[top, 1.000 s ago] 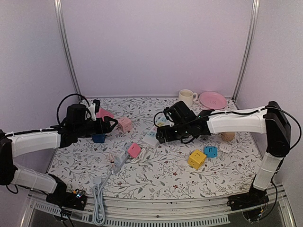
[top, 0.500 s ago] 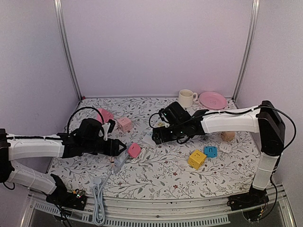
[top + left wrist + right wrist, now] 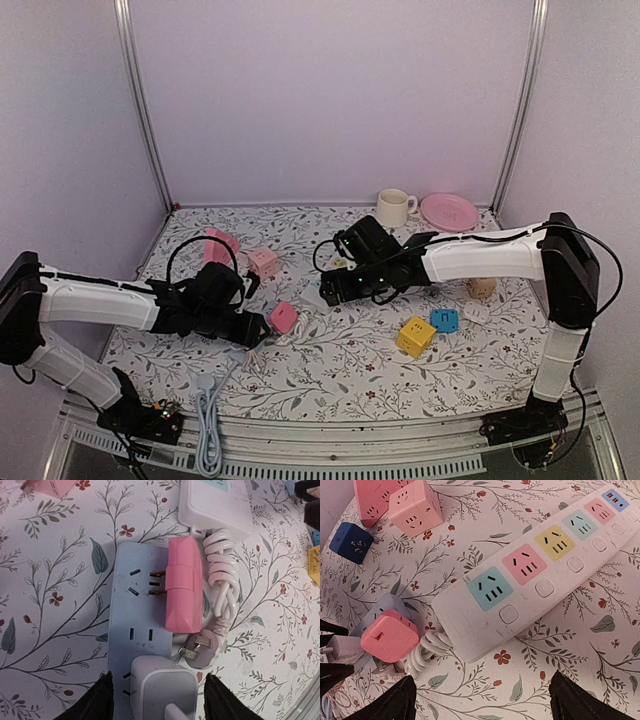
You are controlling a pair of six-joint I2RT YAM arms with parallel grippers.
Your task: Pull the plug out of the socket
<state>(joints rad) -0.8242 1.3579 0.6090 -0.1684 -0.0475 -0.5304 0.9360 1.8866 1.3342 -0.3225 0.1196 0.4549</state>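
Across the flower-printed table (image 3: 340, 370), your biggest piece is the long white plastic power strip with coloured socket faces (image 3: 530, 580), lying near the middle. Your right claw (image 3: 482, 677) hovers over it with its fingers spread wide and nothing between them. Next down is the pale blue flat power strip (image 3: 135, 610) toward the front left, just beside the white strip's coiled white cord (image 3: 220, 575). Along its edge lies a pink rectangular plastic adapter (image 3: 182, 590), tipped on its side, its brass prongs bare over the blue strip's face and not in the slots. Smaller again is the white square plug (image 3: 162, 685), standing in a socket at the blue strip's end. Your left claw (image 3: 159, 676) straddles that plug, fingers apart, with a sliver of gap showing on either side, so nothing is gripped.
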